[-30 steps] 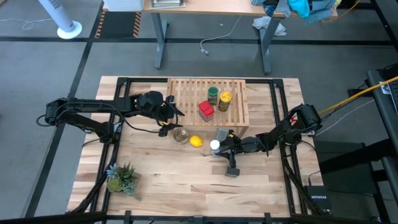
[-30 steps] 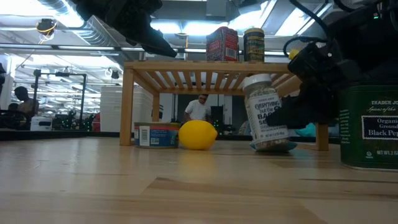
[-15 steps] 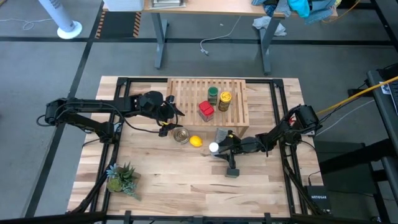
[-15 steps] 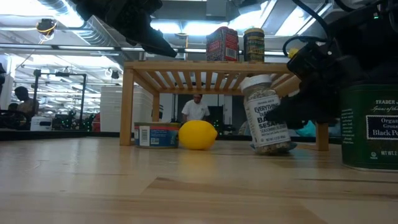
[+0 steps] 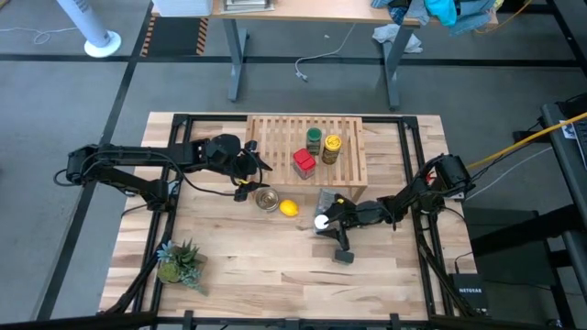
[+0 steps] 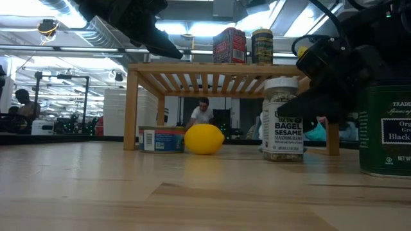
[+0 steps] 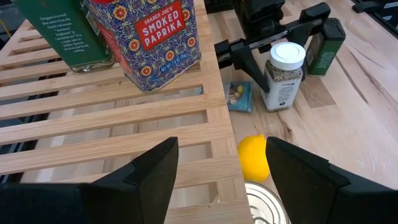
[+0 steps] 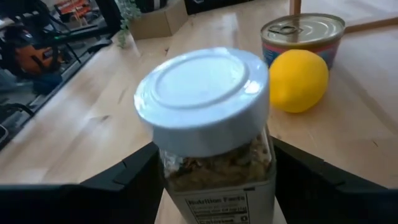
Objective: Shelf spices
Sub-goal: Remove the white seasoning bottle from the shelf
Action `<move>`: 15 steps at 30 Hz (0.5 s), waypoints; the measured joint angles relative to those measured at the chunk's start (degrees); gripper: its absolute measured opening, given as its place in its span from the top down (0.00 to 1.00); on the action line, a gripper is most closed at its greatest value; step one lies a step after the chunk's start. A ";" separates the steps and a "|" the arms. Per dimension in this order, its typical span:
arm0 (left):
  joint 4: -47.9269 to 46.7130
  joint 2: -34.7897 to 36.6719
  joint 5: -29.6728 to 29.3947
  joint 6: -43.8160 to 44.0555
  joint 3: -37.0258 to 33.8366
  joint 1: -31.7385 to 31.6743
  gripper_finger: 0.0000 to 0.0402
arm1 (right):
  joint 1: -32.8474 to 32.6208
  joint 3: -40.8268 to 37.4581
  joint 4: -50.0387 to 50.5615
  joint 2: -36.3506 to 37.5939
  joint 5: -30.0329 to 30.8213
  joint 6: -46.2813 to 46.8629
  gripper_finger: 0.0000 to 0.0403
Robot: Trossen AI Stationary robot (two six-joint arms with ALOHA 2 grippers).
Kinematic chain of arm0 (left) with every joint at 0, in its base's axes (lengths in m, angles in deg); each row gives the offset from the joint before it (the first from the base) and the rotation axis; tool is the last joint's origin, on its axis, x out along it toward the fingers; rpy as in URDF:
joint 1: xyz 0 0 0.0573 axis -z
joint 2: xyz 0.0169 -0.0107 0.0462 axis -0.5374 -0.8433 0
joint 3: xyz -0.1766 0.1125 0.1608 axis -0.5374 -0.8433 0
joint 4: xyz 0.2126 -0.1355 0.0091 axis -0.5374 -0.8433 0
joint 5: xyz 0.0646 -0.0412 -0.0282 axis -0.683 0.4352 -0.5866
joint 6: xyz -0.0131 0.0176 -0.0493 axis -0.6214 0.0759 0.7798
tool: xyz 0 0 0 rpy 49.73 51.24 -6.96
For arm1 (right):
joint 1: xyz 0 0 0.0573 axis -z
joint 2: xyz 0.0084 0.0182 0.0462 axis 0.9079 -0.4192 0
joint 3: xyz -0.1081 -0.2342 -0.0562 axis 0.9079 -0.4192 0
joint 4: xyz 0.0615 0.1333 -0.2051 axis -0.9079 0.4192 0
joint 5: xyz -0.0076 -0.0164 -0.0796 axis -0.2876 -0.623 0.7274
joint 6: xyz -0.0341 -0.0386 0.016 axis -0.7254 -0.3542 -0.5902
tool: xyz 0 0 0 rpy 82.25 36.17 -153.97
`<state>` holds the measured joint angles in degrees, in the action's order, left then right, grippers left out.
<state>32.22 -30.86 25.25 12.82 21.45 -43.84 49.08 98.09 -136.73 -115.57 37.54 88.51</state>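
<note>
The white-lidded jar (image 5: pixel 318 221) stands upright on the table (image 5: pixel 238 266), at about five o'clock from the middle of the shelf (image 5: pixel 275 147) and just off its front edge. My right gripper (image 5: pixel 326 221) has a finger on each side of it; the jar sits between the fingers (image 8: pixel 124 177), but whether they press on the glass or merely flank it I cannot tell from here. The dark green tin (image 5: pixel 342 257) stands on the table at five o'clock from the jar, close beside my right arm.

On the shelf, the red tin (image 5: pixel 304 163) stands near the middle, with the green-lidded jar (image 5: pixel 314 139) at one o'clock from it and the yellow-lidded jar (image 5: pixel 331 147) just beside that, at three o'clock.

A lemon (image 5: pixel 288 208) lies on the table at nine o'clock from the white-lidded jar, and a round silver can (image 5: pixel 267 199) sits beyond it. A flat blue packet (image 7: pixel 238 96) lies by the jar's foot.

My left gripper (image 5: pixel 246 165) hangs over the shelf's nine o'clock edge, fingers apart, holding nothing. A small potted plant (image 5: pixel 176 261) stands near the table's seven o'clock corner.
</note>
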 joint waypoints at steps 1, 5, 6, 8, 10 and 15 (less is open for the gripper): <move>0.02 0.00 0.02 -0.02 0.00 -0.02 0.41 | 0.00 0.00 -0.41 0.00 -0.03 0.00 0.36; 0.02 0.00 0.00 -0.02 0.00 0.00 0.41 | 0.02 -0.02 -2.40 0.00 -0.07 -0.15 0.36; 0.01 0.00 0.02 0.00 0.00 -0.01 0.41 | 0.04 -0.04 -2.68 0.00 -0.14 -0.15 0.36; 0.00 0.00 0.02 -0.02 0.00 -0.02 0.41 | 0.04 -0.04 -2.82 0.00 -0.44 -0.15 0.36; 0.02 0.00 0.00 -0.02 0.00 0.00 0.41 | 0.04 -0.04 -2.93 0.00 -0.47 -0.17 0.36; 0.02 0.00 0.00 0.00 0.00 0.00 0.41 | 0.04 -0.07 -5.32 0.00 -1.36 -0.20 0.36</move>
<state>32.24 -30.86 25.25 12.81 21.45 -43.84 49.12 98.02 -142.04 -115.57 36.19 88.30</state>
